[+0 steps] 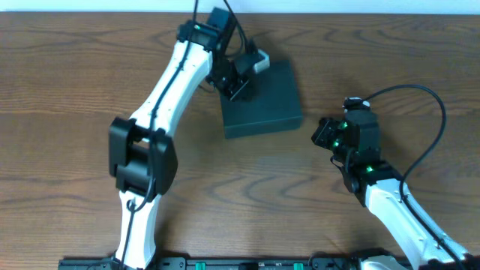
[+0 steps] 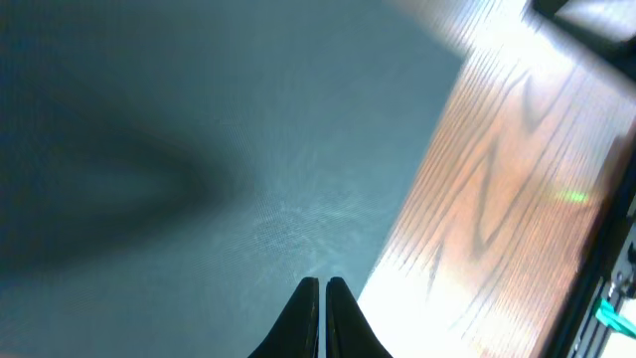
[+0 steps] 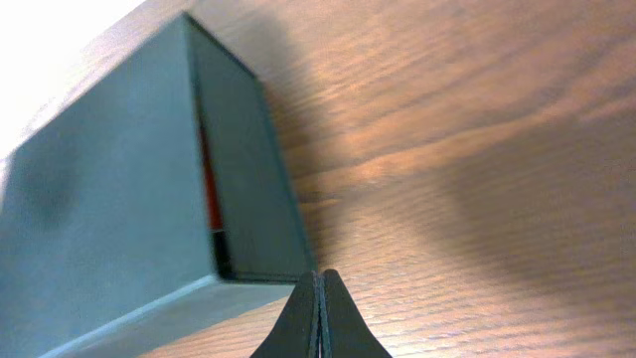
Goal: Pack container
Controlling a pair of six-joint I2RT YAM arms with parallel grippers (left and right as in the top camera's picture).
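The container point(image 1: 264, 103), a dark teal-black square box with its lid down, lies on the wooden table right of centre. My left gripper point(image 1: 241, 90) is shut over the lid's back left part. In the left wrist view its black fingertips point(image 2: 323, 285) are pressed together just above the teal lid point(image 2: 199, 149), holding nothing. My right gripper point(image 1: 317, 136) is shut, low over the table just right of the container. The right wrist view has that gripper point(image 3: 320, 275) close to the container's corner point(image 3: 119, 189). A narrow slit point(image 3: 209, 194) under the lid shows something red inside.
Bare wooden table point(image 1: 75, 82) surrounds the container on all sides. The right arm's cable point(image 1: 427, 97) loops above the table at the right. The arms' base rail point(image 1: 247, 264) runs along the front edge.
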